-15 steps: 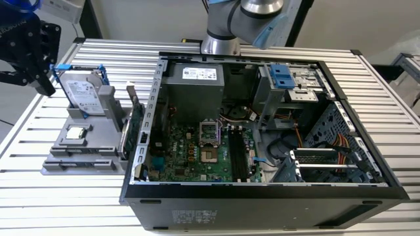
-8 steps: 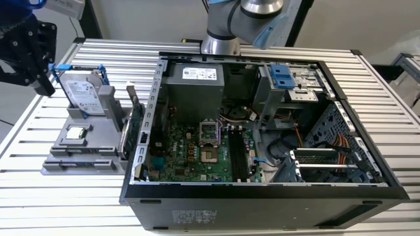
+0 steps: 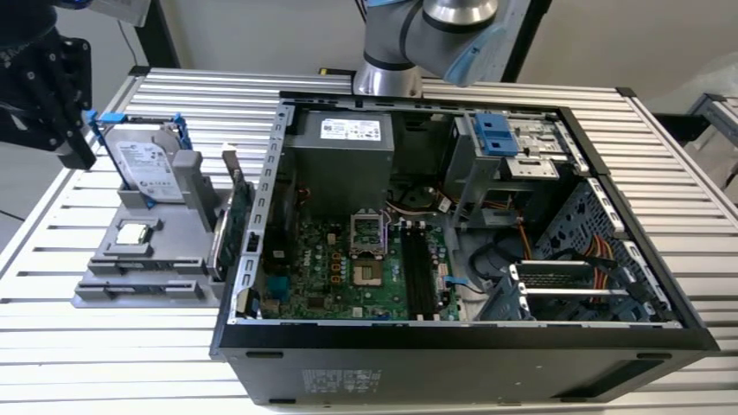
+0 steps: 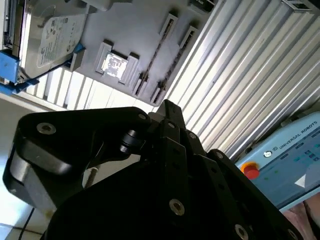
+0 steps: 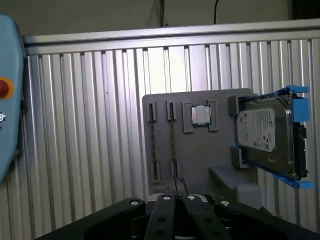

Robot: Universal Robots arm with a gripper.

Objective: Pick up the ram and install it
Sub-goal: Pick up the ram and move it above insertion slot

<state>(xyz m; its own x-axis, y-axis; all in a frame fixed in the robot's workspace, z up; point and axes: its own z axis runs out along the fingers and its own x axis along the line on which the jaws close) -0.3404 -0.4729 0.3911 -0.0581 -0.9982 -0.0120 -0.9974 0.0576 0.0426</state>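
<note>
1. My pincer [image 5: 176,182] is closed on nothing, fingertips pressed together. In the exterior view it hangs in the upper left of the frame, above the grey holder tray [image 5: 200,165] that sits at the exterior view's left beside the open computer case [image 3: 461,341].
2. The ram [image 5: 172,145] stands on edge in a tray slot, showing as a thin line in both wrist views. A second stick [image 5: 153,145] is just beside it.
3. My worry: if I go down shut, I would strike the ram's top edge rather than straddle it.
4. The sticks are close together, so an off-centre pinch could knock the neighbour or lift the ram tilted.
5. The hard drive [image 5: 265,132] and green card [image 3: 234,226] stand taller on that tray — a careless swing could clip them.
6. A tilted stick would likely jam at the motherboard's memory slots [image 3: 417,272], lower centre of the exterior frame.
</note>
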